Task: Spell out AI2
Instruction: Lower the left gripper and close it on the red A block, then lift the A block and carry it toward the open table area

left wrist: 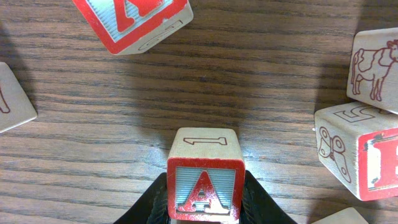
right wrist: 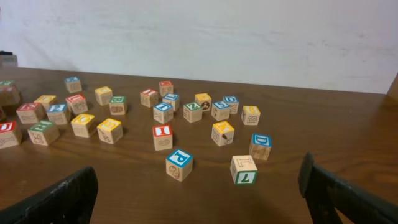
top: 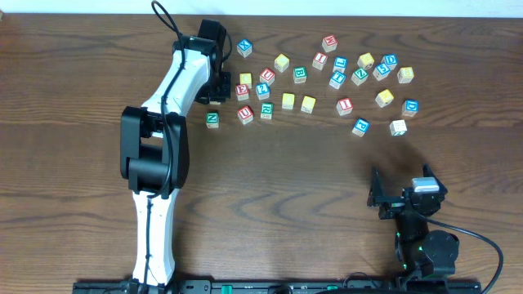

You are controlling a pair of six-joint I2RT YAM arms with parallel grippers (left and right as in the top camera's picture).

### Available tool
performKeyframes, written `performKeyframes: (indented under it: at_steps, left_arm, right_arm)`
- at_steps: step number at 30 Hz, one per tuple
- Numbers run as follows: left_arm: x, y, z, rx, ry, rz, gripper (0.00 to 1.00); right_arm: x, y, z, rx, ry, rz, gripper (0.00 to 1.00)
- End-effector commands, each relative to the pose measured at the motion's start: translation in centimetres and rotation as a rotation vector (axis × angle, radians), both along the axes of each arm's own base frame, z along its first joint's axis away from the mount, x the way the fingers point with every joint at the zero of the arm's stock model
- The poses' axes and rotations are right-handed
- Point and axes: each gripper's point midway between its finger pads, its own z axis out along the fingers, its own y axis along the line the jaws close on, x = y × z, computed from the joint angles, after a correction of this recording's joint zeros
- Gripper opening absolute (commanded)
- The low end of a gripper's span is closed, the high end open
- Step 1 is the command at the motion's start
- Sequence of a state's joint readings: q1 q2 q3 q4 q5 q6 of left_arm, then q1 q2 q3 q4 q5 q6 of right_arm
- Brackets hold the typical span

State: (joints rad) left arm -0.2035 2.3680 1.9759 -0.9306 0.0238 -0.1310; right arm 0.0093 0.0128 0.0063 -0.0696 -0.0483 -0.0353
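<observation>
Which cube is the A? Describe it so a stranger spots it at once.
Follow the white left arm up the table to its gripper. The A cube sits in that gripper: red border, red A on pale blue, a 1 on its next face. The other cubes nearby all lie outside the gripper.

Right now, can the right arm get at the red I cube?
Probably yes. The right gripper is open and faces the red I cube, which stands clear of its neighbours. The blue P cube stands nearer, just off the line, so coming down from above looks free.
</observation>
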Motion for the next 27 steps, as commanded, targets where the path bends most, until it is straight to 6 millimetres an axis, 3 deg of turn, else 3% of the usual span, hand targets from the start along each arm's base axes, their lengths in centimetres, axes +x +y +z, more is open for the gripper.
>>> performKeyframes:
  at_steps: [1, 6, 11, 16, 17, 20, 24, 27]
  left_arm:
    - [0.1, 0.2, -0.5, 0.000, 0.010, 0.003, 0.22]
    - [0.3, 0.2, 0.3, -0.003, -0.008, 0.002, 0.22]
    - [0.8, 0.1, 7.6, -0.026, -0.142, -0.013, 0.22]
    - [-0.3, 0.3, 15.4, -0.050, -0.274, -0.019, 0.22]
    - [-1.2, 0.5, 17.8, -0.056, -0.308, -0.019, 0.22]
    - [-3.5, 1.0, 21.4, -0.062, -0.335, -0.018, 0.22]
    - [-7.6, 1.8, 24.9, -0.069, -0.333, 0.003, 0.22]
    - [-10.5, 2.4, 26.4, -0.065, -0.313, 0.003, 0.21]
  right_arm:
    - [0.0, -0.3, -0.1, 0.012, 0.002, -0.015, 0.99]
    - [0.0, -0.3, -0.1, 0.012, 0.002, -0.015, 0.99]
    - [0.0, -0.3, -0.1, 0.012, 0.002, -0.015, 0.99]
    - [0.0, -0.3, -0.1, 0.012, 0.002, -0.015, 0.99]
    - [0.0, -0.3, -0.1, 0.012, 0.002, -0.015, 0.99]
    - [0.0, -0.3, -0.1, 0.012, 0.002, -0.015, 0.99]
    - [0.0, -0.3, -0.1, 0.012, 0.002, -0.015, 0.99]
    - [0.0, -0.3, 0.0, 0.012, 0.001, -0.015, 0.99]
